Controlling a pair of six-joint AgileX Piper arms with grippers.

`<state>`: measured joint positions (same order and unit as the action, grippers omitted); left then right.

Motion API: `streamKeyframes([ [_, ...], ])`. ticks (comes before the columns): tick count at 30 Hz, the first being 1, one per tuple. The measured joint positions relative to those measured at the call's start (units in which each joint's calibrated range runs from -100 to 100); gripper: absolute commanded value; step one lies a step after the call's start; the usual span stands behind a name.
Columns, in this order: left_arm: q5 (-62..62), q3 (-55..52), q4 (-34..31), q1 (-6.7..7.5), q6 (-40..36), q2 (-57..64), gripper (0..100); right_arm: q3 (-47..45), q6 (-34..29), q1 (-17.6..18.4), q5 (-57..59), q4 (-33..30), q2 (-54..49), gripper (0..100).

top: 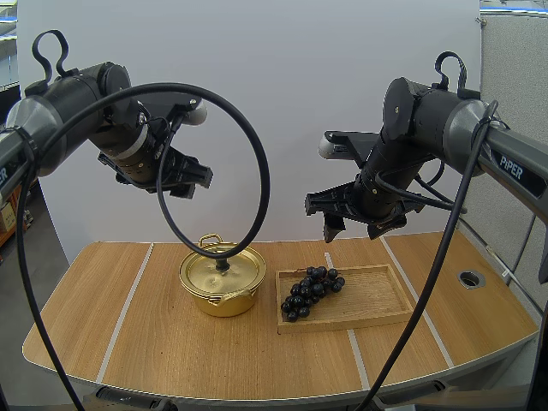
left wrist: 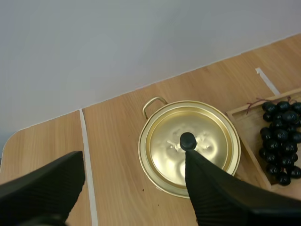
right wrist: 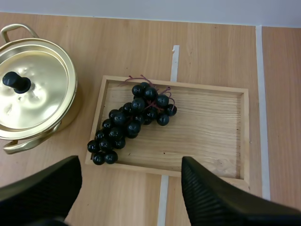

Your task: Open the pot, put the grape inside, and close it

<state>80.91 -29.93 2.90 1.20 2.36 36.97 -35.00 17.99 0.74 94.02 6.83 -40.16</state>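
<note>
Seen from behind and above the arms' bases, the high camera looks forward and down over the whole table (top: 128, 334) from well back. The left wrist camera peers down between the spread fingers of the left gripper (left wrist: 131, 197) at the pot (left wrist: 164, 141) well below. The right wrist camera does likewise past the right gripper (right wrist: 127, 197), which is also spread, over the wooden tray (right wrist: 211, 132). All three views share pot, tray and grapes (right wrist: 131, 122).

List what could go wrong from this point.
1. The lid's knob is small; the open left claw, high above it, may close off-centre and slip or tilt the lid.
2. One end of the grapes lies against the tray rim, so the open right claw may strike the wood or pinch only a few berries.
3. The pot stands close to the tray; a nudge could shove either.
</note>
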Motion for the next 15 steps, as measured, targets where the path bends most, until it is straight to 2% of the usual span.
streamKeyframes([
  [5,2.7,0.0,0.0,0.00,3.1,-1.3,100,0.0,0.0,0.0,0.3,0.0,0.0,100],
  [7,5.7,0.0,0.1,0.00,8.8,-3.2,100,0.0,0.0,0.0,0.3,0.0,0.0,100],
  [12,6.4,0.0,3.3,0.00,13.7,-5.6,100,0.0,0.0,0.0,0.5,0.0,0.0,100],
  [15,7.0,0.2,5.5,0.00,19.5,-8.5,100,0.0,0.0,0.0,0.5,0.0,0.0,100],
])
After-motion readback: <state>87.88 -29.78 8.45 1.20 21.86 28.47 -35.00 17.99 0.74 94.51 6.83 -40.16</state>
